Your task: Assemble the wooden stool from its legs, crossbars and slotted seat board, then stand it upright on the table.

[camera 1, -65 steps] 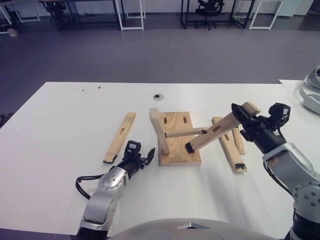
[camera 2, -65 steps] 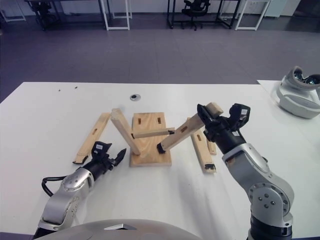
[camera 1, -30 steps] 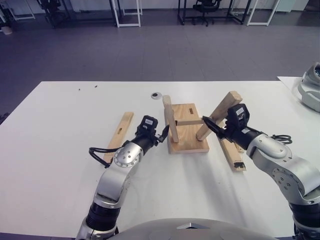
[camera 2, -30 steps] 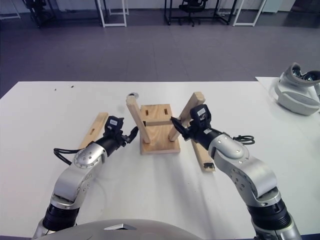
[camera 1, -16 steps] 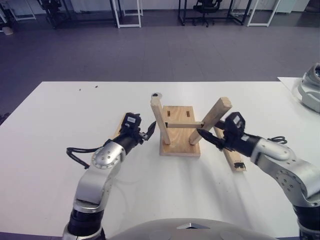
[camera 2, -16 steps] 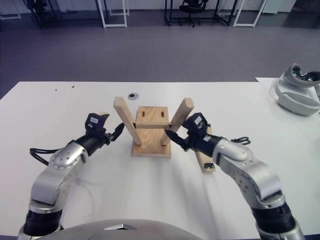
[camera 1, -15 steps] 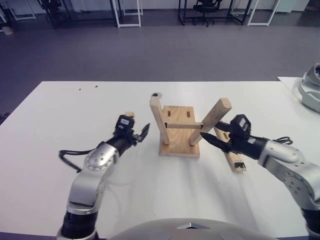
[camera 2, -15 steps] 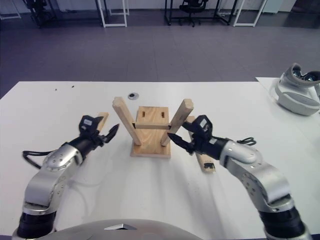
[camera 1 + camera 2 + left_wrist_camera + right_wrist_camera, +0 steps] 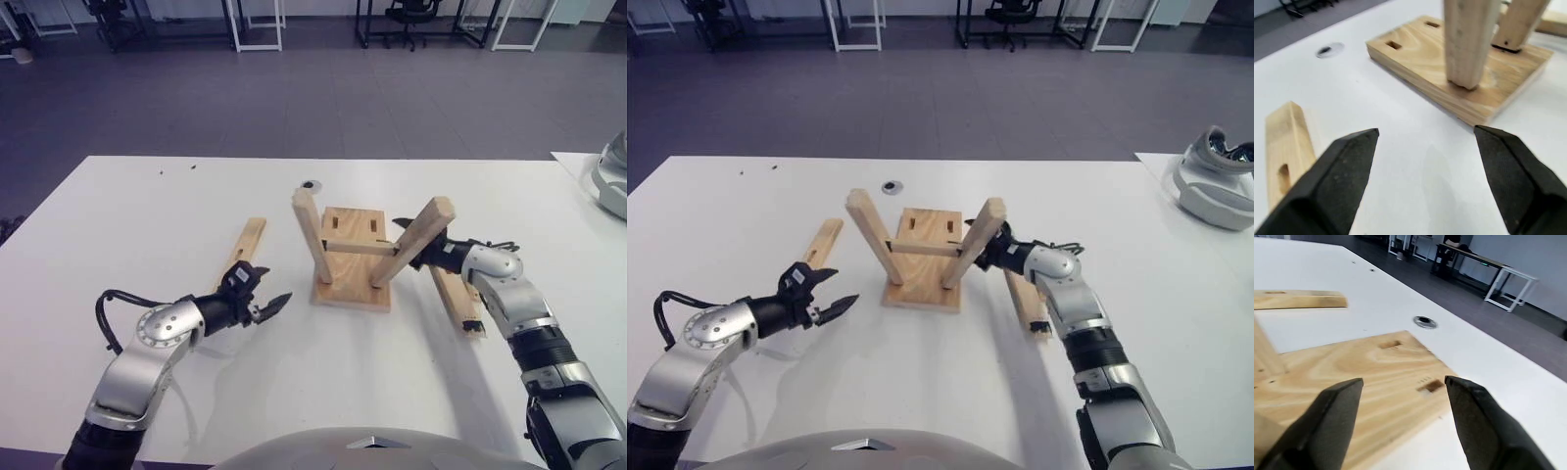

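Loose leg [image 9: 240,257] lay flat on table [image 9: 137,215], L side. L claw [image 9: 266,305] spread wide, empty, low beside it. Seat board [image 9: 351,284] flat at centre; L leg [image 9: 312,238] and R leg [image 9: 413,240] leaned apart on it, crossbar [image 9: 360,248] between. R claw [image 9: 986,253] wide, holding nothing, close behind R leg. Risk, prob.: claw nudge tips splayed legs over. Head view gave the lean; L wrist view gave L leg's foot on board, seating unclear.
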